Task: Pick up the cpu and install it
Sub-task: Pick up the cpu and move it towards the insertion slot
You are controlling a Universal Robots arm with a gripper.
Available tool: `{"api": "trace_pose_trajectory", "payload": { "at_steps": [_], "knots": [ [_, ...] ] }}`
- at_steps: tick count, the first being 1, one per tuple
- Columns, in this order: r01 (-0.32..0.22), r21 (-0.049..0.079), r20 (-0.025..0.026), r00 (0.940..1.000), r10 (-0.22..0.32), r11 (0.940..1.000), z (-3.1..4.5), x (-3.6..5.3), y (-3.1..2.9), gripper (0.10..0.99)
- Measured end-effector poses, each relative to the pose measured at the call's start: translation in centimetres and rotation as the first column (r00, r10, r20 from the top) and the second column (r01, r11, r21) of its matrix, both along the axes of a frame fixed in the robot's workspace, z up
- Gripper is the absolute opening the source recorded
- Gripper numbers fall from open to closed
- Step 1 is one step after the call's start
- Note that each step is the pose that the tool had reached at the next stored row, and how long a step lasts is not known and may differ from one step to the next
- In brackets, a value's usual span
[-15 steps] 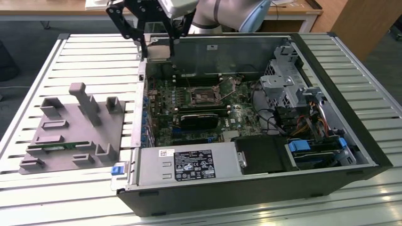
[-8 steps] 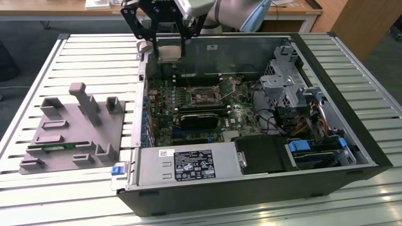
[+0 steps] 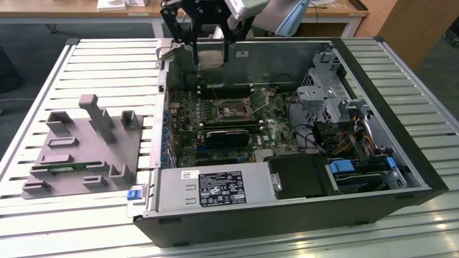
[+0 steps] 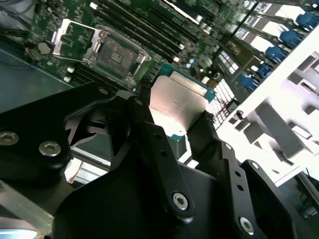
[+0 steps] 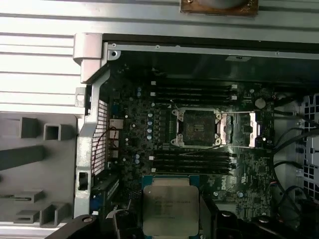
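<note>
The cpu point(image 3: 210, 59) is a flat square chip with a pale silver top and a thin green edge, and it hangs in front of the back wall, over the inside of the open computer case point(image 3: 387, 161). My gripper point(image 3: 209, 54) is shut on it, one black finger on each side. Both wrist views show the cpu point(image 4: 179, 102) point(image 5: 168, 204) clamped between the fingers point(image 4: 149, 129) point(image 5: 212, 219). Down on the green motherboard, the cpu socket point(image 3: 233, 110) point(image 4: 113, 54) point(image 5: 198, 128) lies with its metal retaining frame swung open. The chip is well above the socket and apart from it.
A grey parts fixture point(image 3: 79, 145) sits on the slatted table at the exterior view's left, with a green memory stick point(image 3: 64, 167) in it. Inside the case are a black heatsink block point(image 3: 229, 137), a power supply point(image 3: 215, 188), a drive cage point(image 3: 330, 91) and loose cables point(image 3: 351, 142).
</note>
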State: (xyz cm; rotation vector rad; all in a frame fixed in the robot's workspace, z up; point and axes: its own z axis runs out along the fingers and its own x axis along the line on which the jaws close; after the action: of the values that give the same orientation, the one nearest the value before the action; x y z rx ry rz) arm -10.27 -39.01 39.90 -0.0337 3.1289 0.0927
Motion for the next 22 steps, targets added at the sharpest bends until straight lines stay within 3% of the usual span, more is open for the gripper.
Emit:
{"api": "trace_pose_trajectory", "payload": {
  "at_steps": [7, 22],
  "knots": [
    [0.0, 0.0, 0.0013, 1.0, 0.0, 1.0, -0.16, 2.27, 0.99, 0.541],
    [-0.002, 0.003, 0.0021, 1.0, 0.002, 1.0, -1.18, 4.28, 3.71, 0.541]
  ]
}}
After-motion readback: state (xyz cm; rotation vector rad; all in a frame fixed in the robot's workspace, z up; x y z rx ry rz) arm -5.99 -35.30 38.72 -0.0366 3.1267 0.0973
